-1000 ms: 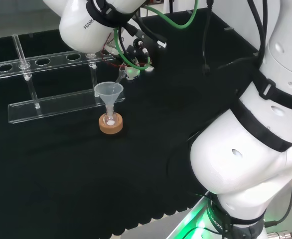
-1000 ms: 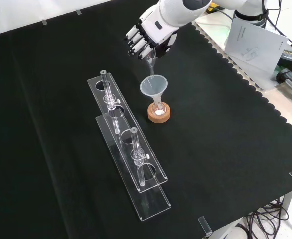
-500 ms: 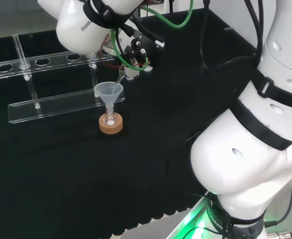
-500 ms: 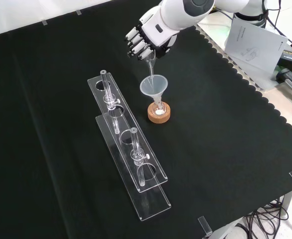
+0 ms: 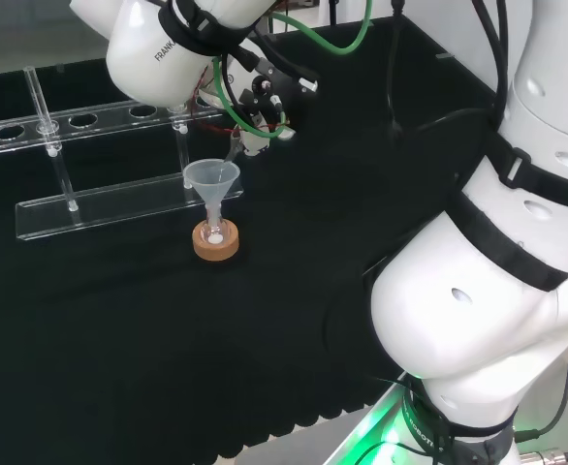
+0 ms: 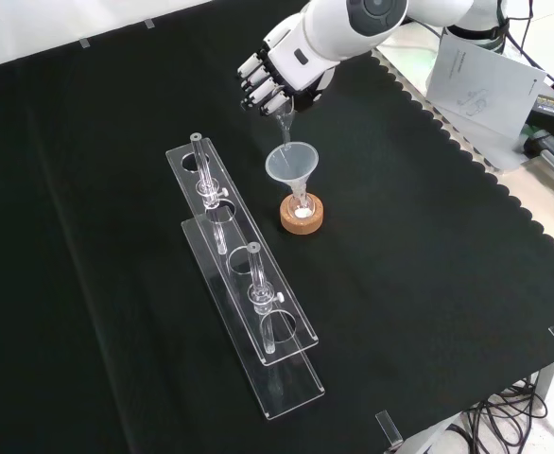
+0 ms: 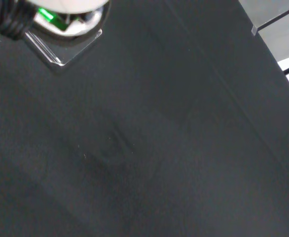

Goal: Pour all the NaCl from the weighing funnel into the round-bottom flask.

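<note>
A small round-bottom flask point(image 6: 302, 209) point(image 5: 215, 232) sits on a cork ring point(image 6: 302, 219) point(image 5: 215, 246), with white powder at its bottom and a clear plastic funnel point(image 6: 289, 163) point(image 5: 211, 176) in its neck. Above the funnel, my hand point(image 6: 279, 68) point(image 5: 255, 102) is shut on a clear glass weighing funnel point(image 6: 284, 121) point(image 5: 234, 147). The weighing funnel is tipped steeply, its narrow end pointing down just over the plastic funnel's mouth.
A clear acrylic rack stands beside the flask, its two tiers joined by two clear upright posts. Papers point(image 6: 480, 80) and cables lie off the cloth at the front view's right. The arm's white links point(image 5: 497, 262) rise at the head view's right.
My hand has stayed in place above the funnel, with the weighing funnel still in it. The flask and rack have not moved.
</note>
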`<state>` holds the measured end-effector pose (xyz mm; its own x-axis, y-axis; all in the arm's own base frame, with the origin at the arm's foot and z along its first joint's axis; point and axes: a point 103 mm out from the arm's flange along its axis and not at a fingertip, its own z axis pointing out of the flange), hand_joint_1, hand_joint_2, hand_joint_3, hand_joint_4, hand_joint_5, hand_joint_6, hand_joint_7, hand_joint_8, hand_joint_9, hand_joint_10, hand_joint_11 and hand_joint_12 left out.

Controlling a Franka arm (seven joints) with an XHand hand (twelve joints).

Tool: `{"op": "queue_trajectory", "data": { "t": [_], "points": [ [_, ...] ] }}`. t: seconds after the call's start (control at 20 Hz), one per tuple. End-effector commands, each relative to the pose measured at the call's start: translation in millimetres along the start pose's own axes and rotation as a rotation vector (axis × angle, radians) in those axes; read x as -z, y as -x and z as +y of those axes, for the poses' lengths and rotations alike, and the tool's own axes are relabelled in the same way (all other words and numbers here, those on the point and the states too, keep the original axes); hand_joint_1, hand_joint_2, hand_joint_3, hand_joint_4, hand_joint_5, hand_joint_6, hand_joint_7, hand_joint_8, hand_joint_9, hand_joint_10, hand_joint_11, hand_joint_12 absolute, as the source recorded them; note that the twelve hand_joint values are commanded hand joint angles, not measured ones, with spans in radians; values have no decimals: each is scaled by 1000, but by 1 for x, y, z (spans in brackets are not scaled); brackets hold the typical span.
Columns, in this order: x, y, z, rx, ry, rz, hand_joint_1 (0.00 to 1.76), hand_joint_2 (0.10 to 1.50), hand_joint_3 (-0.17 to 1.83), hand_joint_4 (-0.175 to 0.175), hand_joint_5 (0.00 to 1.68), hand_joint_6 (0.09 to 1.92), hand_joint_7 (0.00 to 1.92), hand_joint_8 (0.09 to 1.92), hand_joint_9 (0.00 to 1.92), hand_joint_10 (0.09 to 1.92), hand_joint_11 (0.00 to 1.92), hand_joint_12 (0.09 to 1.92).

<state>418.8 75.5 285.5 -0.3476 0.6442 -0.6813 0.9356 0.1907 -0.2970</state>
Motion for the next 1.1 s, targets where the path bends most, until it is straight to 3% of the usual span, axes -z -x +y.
{"op": "queue_trajectory", "data": {
  "t": [0.05, 0.3, 0.95, 1.1],
  "points": [
    [-5, 1, -1, -8, 11, 22, 1123, 678, 585, 175, 1313, 571, 732, 604, 1124, 180, 972, 923],
    [-10, 3, -4, -24, 43, 69, 1123, 678, 585, 175, 1314, 570, 732, 604, 1126, 178, 974, 922],
    [-30, 14, -9, -65, 92, 308, 1123, 678, 584, 175, 1314, 569, 734, 605, 1132, 175, 981, 919],
    [-35, 16, -10, -84, 120, 393, 1123, 678, 584, 175, 1314, 569, 734, 605, 1132, 174, 982, 918]
  ]
}}
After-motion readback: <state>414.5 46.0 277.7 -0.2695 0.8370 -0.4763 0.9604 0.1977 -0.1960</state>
